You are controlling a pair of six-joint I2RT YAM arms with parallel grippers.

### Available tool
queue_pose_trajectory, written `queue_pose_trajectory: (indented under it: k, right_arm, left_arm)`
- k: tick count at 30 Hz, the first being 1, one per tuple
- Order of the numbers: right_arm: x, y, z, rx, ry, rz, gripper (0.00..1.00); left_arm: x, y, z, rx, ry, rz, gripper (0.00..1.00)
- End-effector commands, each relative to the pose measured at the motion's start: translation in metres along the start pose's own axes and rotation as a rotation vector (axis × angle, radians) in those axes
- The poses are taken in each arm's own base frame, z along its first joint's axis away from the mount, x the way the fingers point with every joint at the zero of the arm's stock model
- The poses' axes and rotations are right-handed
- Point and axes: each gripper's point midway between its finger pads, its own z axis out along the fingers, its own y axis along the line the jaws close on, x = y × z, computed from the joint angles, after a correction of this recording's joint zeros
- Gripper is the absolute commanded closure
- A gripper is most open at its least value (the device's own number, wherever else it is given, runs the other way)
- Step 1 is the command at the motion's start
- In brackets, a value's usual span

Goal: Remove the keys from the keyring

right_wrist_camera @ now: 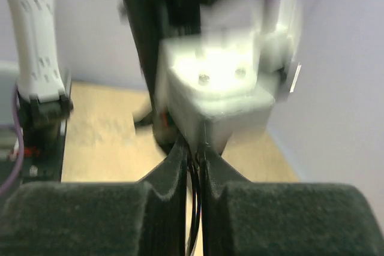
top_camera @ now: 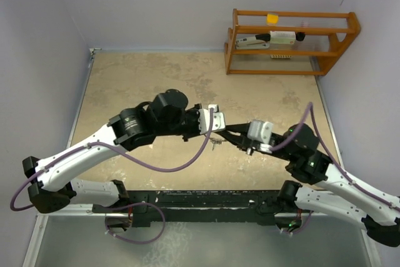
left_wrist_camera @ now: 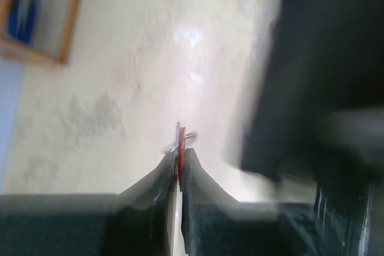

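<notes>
With our left gripper [left_wrist_camera: 180, 155] pinching the red-headed key [left_wrist_camera: 179, 136] and right gripper [right_wrist_camera: 195, 148] pressed together on something blurred, we should walk that key slowly round the keyring [left_wrist_camera: 170, 147]

The surface [top_camera: 144, 79] was mottled beige with grey blotches. The rack [top_camera: 312, 14] was orange-brown wood. The key [left_wrist_camera: 179, 139] in the black left end effector [left_wrist_camera: 180, 160] had a red head. Arm cables [top_camera: 181, 167] were purple

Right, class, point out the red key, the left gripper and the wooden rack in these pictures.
red key [left_wrist_camera: 178, 139]: left wrist view, red head's edge.
left gripper [left_wrist_camera: 180, 155]: left wrist view, between the fingertips.
wooden rack [top_camera: 312, 14]: top external view, its top rail.
</notes>
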Motion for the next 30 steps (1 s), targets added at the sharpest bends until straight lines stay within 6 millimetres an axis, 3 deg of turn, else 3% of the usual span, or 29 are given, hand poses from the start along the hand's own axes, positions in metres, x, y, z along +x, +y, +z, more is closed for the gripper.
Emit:
queue_pose_trajectory:
  k: [1,4,6,9,13,15,20,23,26,28,30]
  right_arm:
    - [-0.164,-0.031,-0.044,0.127,-0.521,-0.212,1.00]
    - [-0.165,-0.032,-0.049,0.146,-0.531,-0.219,1.00]
    - [-0.165,-0.033,-0.050,0.150,-0.530,-0.215,1.00]
    - [-0.159,-0.035,-0.048,0.158,-0.502,-0.200,1.00]
    - [-0.143,-0.039,-0.037,0.166,-0.435,-0.156,1.00]
    - [-0.135,-0.040,-0.032,0.172,-0.409,-0.137,1.00]
    - [-0.114,-0.040,-0.013,0.157,-0.343,-0.086,1.00]
    - [-0.097,-0.047,-0.001,0.191,-0.282,-0.054,1.00]
    - [-0.066,-0.052,0.014,0.222,-0.177,0.009,1.00]
    - [-0.041,-0.069,0.021,0.329,-0.098,0.039,1.00]
    - [-0.031,-0.087,0.027,0.414,-0.042,0.044,1.00]
  left_arm:
    - [0.102,-0.011,0.006,-0.065,0.379,-0.144,1.00]
    - [0.112,-0.008,0.001,-0.105,0.433,-0.176,1.00]
    - [0.105,-0.006,-0.004,-0.111,0.408,-0.172,1.00]
    - [0.083,0.007,-0.014,-0.182,0.293,-0.166,1.00]
    - [0.042,0.049,-0.048,-0.422,0.088,-0.196,1.00]
    - [0.022,0.060,-0.061,-0.482,-0.020,-0.213,1.00]
    - [0.001,0.072,-0.072,-0.543,-0.133,-0.239,1.00]
    - [0.006,0.083,-0.071,-0.619,-0.123,-0.264,1.00]
    - [0.023,0.096,-0.070,-0.734,-0.080,-0.311,1.00]
    - [0.032,0.102,-0.069,-0.791,-0.064,-0.345,1.00]
    - [0.040,0.108,-0.068,-0.815,-0.069,-0.383,1.00]
